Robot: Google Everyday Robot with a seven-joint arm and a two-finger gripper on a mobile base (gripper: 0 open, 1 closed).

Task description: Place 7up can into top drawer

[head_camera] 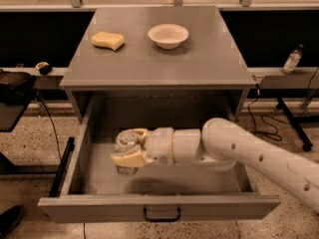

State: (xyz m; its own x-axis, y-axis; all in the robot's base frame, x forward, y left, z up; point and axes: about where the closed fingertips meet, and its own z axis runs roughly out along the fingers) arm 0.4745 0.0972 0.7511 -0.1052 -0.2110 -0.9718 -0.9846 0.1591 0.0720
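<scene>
The top drawer of the grey cabinet is pulled fully open, its flat front with a small black handle near the bottom of the camera view. My white arm reaches in from the right. My gripper is inside the drawer, left of centre, shut on the 7up can. The can is silvery with a shiny top, held upright between the yellowish fingers. Its base is low, at or just above the drawer floor; I cannot tell if it touches.
A white bowl and a yellow sponge lie on the cabinet top. A plastic bottle stands on a ledge at the right. A black chair is at the left, cables on the floor.
</scene>
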